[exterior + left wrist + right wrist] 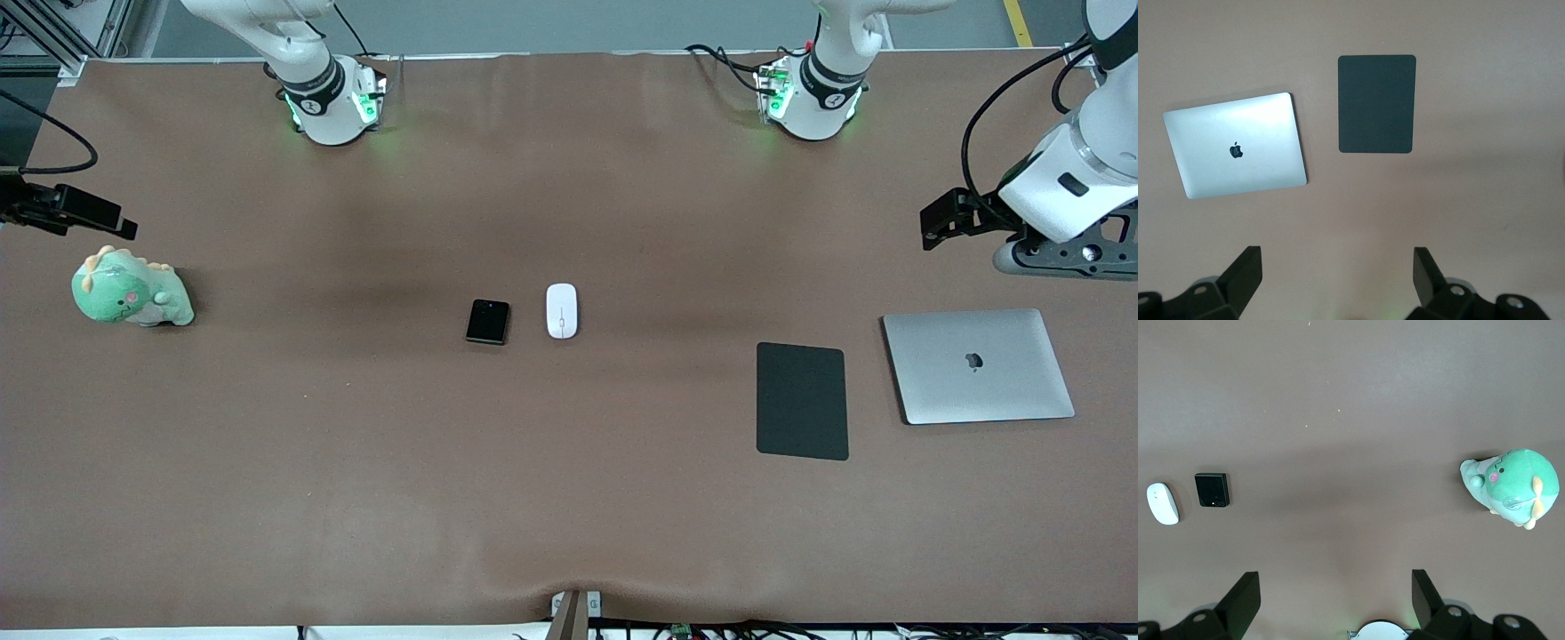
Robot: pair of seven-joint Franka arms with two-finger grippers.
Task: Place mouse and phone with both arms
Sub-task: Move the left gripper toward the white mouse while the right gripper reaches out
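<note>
The white oval mouse [561, 310] [1163, 503] lies mid-table. The small black phone [488, 321] [1212, 489] lies beside it, toward the right arm's end. Both rest flat on the brown table, a small gap between them. My left gripper [933, 224] [1337, 259] hangs open and empty over the left arm's end of the table, above bare table beside the laptop and the pad. Over the right arm's end, my right gripper [111, 218] [1335, 580] is open and empty too, above bare table beside the plush toy. Neither gripper touches anything.
A matte black pad [802, 400] [1376, 103] and a closed silver laptop [978, 365] [1236, 144] lie side by side toward the left arm's end. A green plush dinosaur [131, 290] [1511, 485] sits toward the right arm's end. Both arm bases stand along the table's edge farthest from the front camera.
</note>
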